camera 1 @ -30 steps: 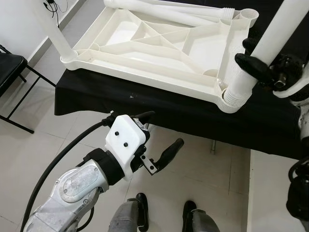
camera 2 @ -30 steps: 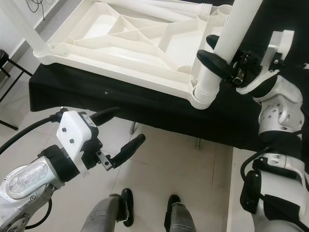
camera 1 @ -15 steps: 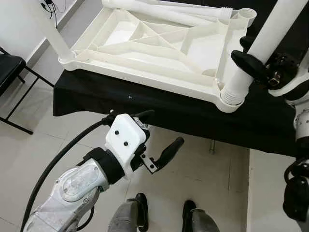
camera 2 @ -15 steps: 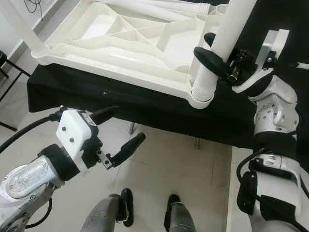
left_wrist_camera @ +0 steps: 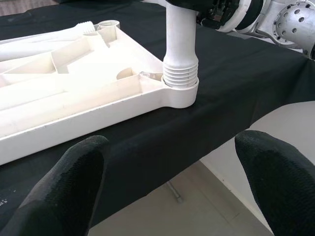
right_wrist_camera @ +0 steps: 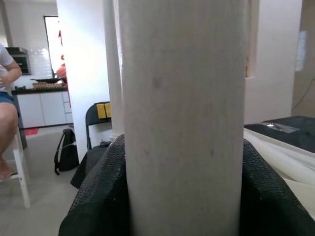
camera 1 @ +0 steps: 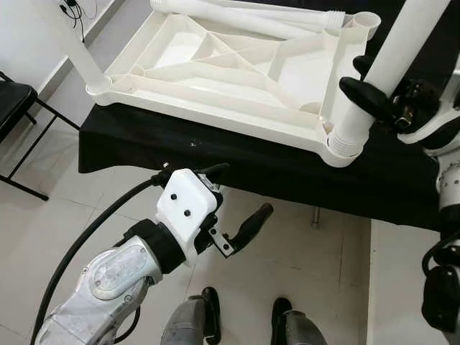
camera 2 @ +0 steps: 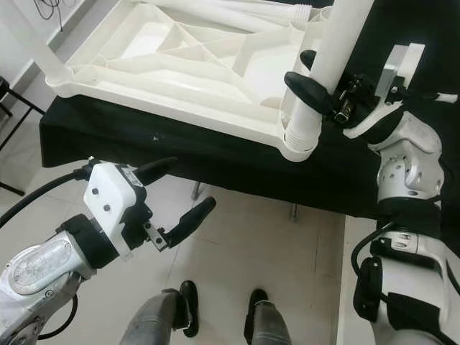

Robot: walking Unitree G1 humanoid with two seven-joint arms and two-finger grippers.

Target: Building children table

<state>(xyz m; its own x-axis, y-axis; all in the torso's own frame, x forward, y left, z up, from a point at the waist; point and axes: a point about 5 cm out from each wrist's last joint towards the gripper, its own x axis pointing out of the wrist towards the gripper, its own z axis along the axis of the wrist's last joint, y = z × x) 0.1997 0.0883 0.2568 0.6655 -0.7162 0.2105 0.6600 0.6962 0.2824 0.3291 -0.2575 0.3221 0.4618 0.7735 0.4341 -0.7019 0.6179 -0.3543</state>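
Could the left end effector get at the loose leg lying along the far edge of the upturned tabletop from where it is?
Probably not yet: the left end effector is held open in front of the near table edge, above table height, and the whole tabletop lies between it and the loose leg.

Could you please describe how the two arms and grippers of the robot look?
The left arm is a brushed silver shell with a black collar, a white boxy wrist block and a thick black cable along it. The left gripper has two long, rounded black fingers. The right arm has white and silver joint shells with black cables; the right gripper has similar black fingers.
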